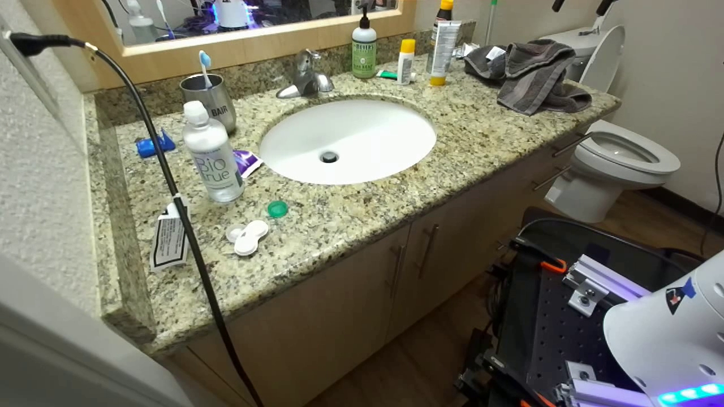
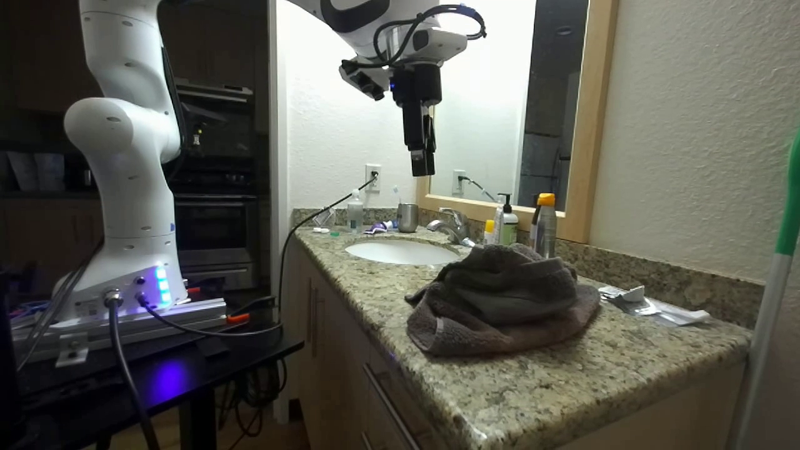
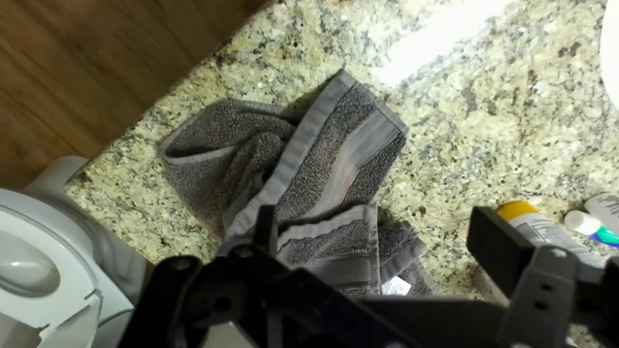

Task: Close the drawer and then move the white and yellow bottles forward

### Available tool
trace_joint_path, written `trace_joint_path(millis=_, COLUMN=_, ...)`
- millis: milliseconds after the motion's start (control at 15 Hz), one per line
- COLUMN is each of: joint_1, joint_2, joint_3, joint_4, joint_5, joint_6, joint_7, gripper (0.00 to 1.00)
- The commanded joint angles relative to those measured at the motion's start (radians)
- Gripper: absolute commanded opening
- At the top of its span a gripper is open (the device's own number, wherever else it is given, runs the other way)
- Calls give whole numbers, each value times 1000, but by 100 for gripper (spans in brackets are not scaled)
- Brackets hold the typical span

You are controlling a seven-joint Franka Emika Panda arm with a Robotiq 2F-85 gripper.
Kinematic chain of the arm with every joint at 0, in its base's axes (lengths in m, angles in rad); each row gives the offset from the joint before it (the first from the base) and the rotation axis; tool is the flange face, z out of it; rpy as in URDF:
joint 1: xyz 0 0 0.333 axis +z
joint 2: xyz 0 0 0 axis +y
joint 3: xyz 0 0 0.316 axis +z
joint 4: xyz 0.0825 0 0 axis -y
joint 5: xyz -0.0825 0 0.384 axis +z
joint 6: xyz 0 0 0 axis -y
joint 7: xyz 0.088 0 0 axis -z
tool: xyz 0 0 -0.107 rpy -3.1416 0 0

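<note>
A small white bottle with a yellow cap (image 1: 405, 63) stands upright behind the sink's right end. A white tube with a yellow cap (image 1: 445, 48) stands cap down beside it, before a dark bottle with a yellow cap (image 1: 443, 16). In an exterior view, the small bottle (image 2: 489, 232) and a grey can with an orange cap (image 2: 547, 226) show. In the wrist view, a yellow-capped white container (image 3: 532, 222) lies partly behind my right finger. Drawer fronts with bar handles (image 1: 571, 145) look flush with the cabinet. My gripper (image 3: 382, 237) is open and empty, high above the counter (image 2: 423, 165).
A crumpled grey towel (image 3: 329, 159) lies below my gripper on the granite counter (image 3: 459, 111). The sink (image 1: 348, 141), faucet (image 1: 307, 76) and green soap pump (image 1: 363, 51) are beside the bottles. The mirror (image 2: 484, 112) is behind. A toilet (image 1: 622, 147) stands past the counter end.
</note>
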Motion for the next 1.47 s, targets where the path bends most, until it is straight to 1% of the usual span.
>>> trace_joint_path(millis=0, joint_1=15, joint_2=-1, joint_3=-17, joint_4=-1, joint_5=-1, joint_6=-2, joint_7=1, gripper=100)
trace_joint_path(millis=67, joint_1=14, joint_2=-2, joint_3=-20, joint_4=-3, joint_5=-1, joint_6=-2, joint_7=1, gripper=100)
trace_joint_path(millis=133, joint_1=18, joint_2=14, joint_3=-22, joint_4=-10, joint_5=8, joint_6=9, joint_7=-87, gripper=100)
trace_joint_path(millis=200, joint_1=20, joint_2=40, joint_3=-27, joint_4=19, joint_5=33, joint_6=-3, joint_7=-186, gripper=100)
trace_joint_path(millis=333, joint_1=35, joint_2=74, joint_3=-20, joint_4=71, joint_5=88, joint_6=-17, joint_7=-306, gripper=100)
trace_joint_path(millis=467, joint_1=56, joint_2=97, joint_3=-3, joint_4=134, joint_5=109, joint_6=-42, joint_7=-386, gripper=100)
trace_joint_path(millis=533, joint_1=71, joint_2=111, joint_3=6, joint_4=169, joint_5=84, joint_6=-56, joint_7=-343, gripper=100)
trace_joint_path(millis=600, joint_1=87, joint_2=124, joint_3=11, joint_4=204, joint_5=56, joint_6=-75, joint_7=-272, gripper=100)
trace_joint_path(millis=667, joint_1=103, joint_2=140, joint_3=10, joint_4=238, joint_5=24, joint_6=-76, joint_7=-159, gripper=100)
trace_joint_path(millis=733, joint_1=120, joint_2=143, joint_3=10, joint_4=258, joint_5=-11, joint_6=-89, joint_7=-76, gripper=100)
trace_joint_path(millis=800, joint_1=141, joint_2=126, joint_3=9, joint_4=244, joint_5=-45, joint_6=-70, joint_7=3, gripper=100)
trace_joint_path(millis=867, joint_1=133, joint_2=112, joint_3=0, joint_4=213, joint_5=3, joint_6=-48, joint_7=-102, gripper=100)
trace_joint_path(millis=933, joint_1=148, joint_2=115, joint_3=-1, joint_4=225, joint_5=-18, joint_6=-48, joint_7=-46, gripper=100)
trace_joint_path(millis=1000, joint_1=156, joint_2=115, joint_3=-1, joint_4=229, joint_5=-26, joint_6=-48, joint_7=-20, gripper=100)
trace_joint_path(millis=1067, joint_1=158, joint_2=115, joint_3=0, joint_4=230, joint_5=-27, joint_6=-48, joint_7=-10, gripper=100)
trace_joint_path(millis=1133, joint_1=155, joint_2=132, joint_3=-2, joint_4=225, joint_5=-26, joint_6=-56, joint_7=-38, gripper=100)
trace_joint_path(millis=1200, joint_1=151, joint_2=175, joint_3=4, joint_4=272, joint_5=17, joint_6=-114, joint_7=-110, gripper=100)
trace_joint_path(millis=1333, joint_1=133, joint_2=242, joint_3=14, joint_4=343, joint_5=123, joint_6=-169, joint_7=-271, gripper=100)
trace_joint_path(millis=1400, joint_1=125, joint_2=269, joint_3=20, joint_4=385, joint_5=153, joint_6=-208, joint_7=-333, gripper=100)
